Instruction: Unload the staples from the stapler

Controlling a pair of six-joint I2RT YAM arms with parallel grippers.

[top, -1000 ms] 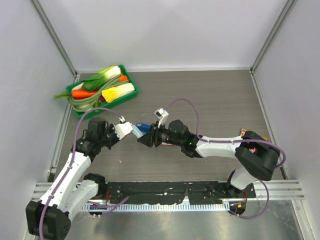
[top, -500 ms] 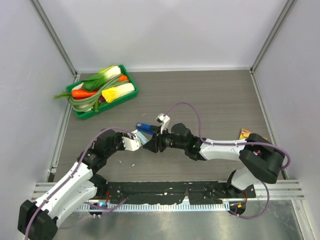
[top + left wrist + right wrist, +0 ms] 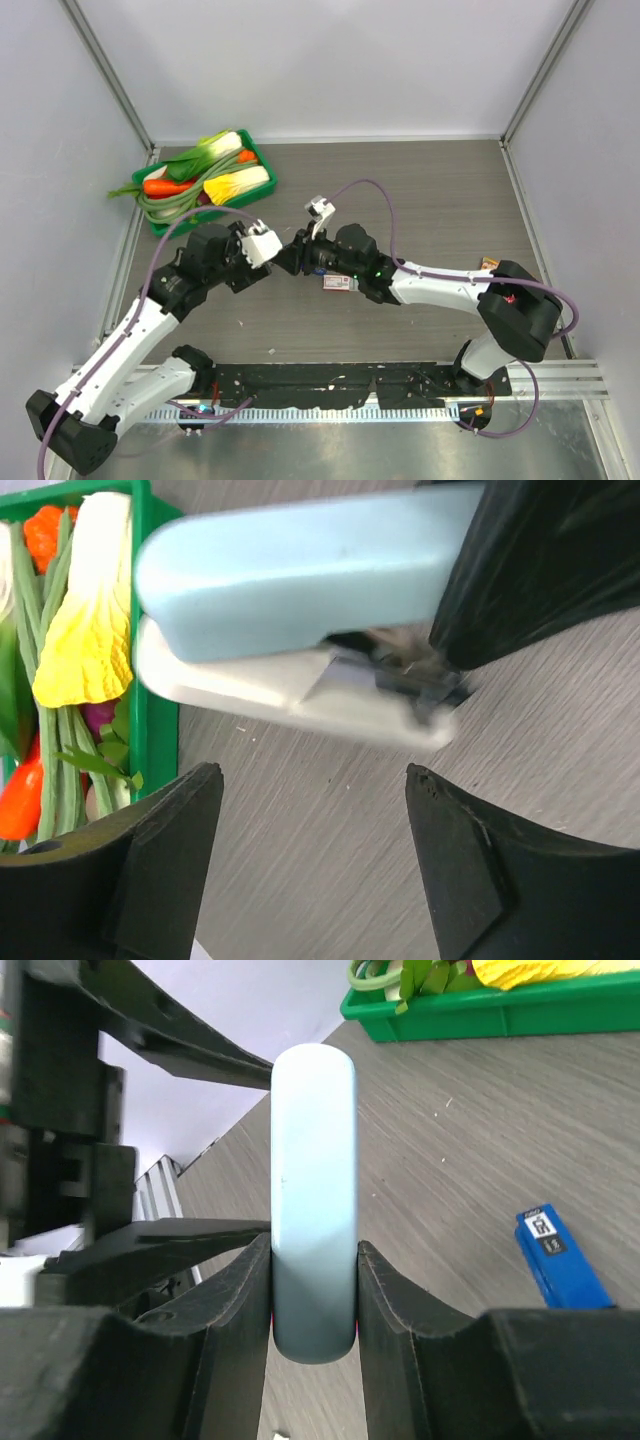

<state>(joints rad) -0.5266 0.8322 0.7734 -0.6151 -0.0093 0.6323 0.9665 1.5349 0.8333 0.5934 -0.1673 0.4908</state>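
The stapler [image 3: 300,580] is held above the wooden table [image 3: 450,200], a little left of the middle and just on the near side of the green tray [image 3: 170,226]. On my left wrist feed it lies sideways: pale blue top, white base underneath, and a gap at its right end where I can see dark metal. My right gripper [image 3: 314,1260] has it, both black fingers pressed flat against the stapler's sides, with the rounded blue end sticking out past the fingertips.

My left gripper [image 3: 312,780] faces the stapler from the left. Its fingers [image 3: 170,840] stand wide apart with only bare table between them, and they are clear of the stapler.

On the right wrist feed I see a small blue box [image 3: 555,1258] lying on the table, right of the stapler. From above, a flat red-and-white box [image 3: 337,283] lies under my right arm. The tray at the far left is full of toy vegetables [image 3: 235,185].
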